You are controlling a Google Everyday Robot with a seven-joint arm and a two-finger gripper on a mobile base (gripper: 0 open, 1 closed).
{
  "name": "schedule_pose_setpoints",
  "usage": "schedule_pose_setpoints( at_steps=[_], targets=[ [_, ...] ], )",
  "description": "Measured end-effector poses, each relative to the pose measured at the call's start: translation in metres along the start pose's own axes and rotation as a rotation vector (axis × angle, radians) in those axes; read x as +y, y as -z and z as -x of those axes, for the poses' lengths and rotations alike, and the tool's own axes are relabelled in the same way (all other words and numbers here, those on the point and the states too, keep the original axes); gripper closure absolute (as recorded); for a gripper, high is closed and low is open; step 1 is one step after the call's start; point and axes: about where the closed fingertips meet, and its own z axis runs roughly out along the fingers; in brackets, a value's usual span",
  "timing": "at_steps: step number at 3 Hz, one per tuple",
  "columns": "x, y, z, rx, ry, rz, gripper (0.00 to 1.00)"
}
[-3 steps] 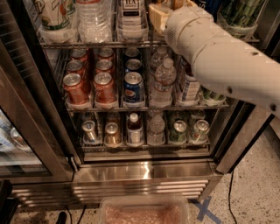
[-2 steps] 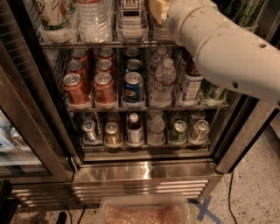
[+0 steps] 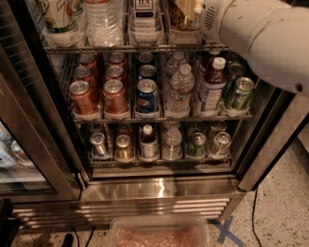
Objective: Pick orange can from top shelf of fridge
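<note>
The orange can (image 3: 182,14) stands in a clear tray on the fridge's top shelf (image 3: 120,48), fourth from the left, its top cut off by the frame edge. My white arm (image 3: 260,38) reaches in from the upper right. My gripper (image 3: 198,8) is at the arm's end at the very top edge, right beside the can's right side and with its fingers out of view above. The fridge (image 3: 159,190) stands open before me, with its steel base below.
On the top shelf, left of the orange can, stand a tea can (image 3: 145,12), a water bottle (image 3: 104,19) and a green-white container (image 3: 60,14). Lower racks hold red cans (image 3: 83,96), a blue Pepsi can (image 3: 147,96) and bottles. The glass door (image 3: 24,144) at left is closed. A plastic bin (image 3: 159,234) sits on the floor.
My arm has shifted up and to the right, so more of the orange can and the middle shelf's right side now shows. The cans have not moved.
</note>
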Motion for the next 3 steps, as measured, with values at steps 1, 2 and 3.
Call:
schedule_pose_setpoints(
  at_steps=[1, 2, 3],
  targets=[
    [0.007, 0.019, -0.002, 0.097, -0.034, 0.041, 1.00],
    [0.011, 0.028, 0.000, 0.162, -0.105, 0.131, 1.00],
    [-0.005, 0.068, 0.001, 0.175, -0.172, 0.278, 1.00]
  ],
)
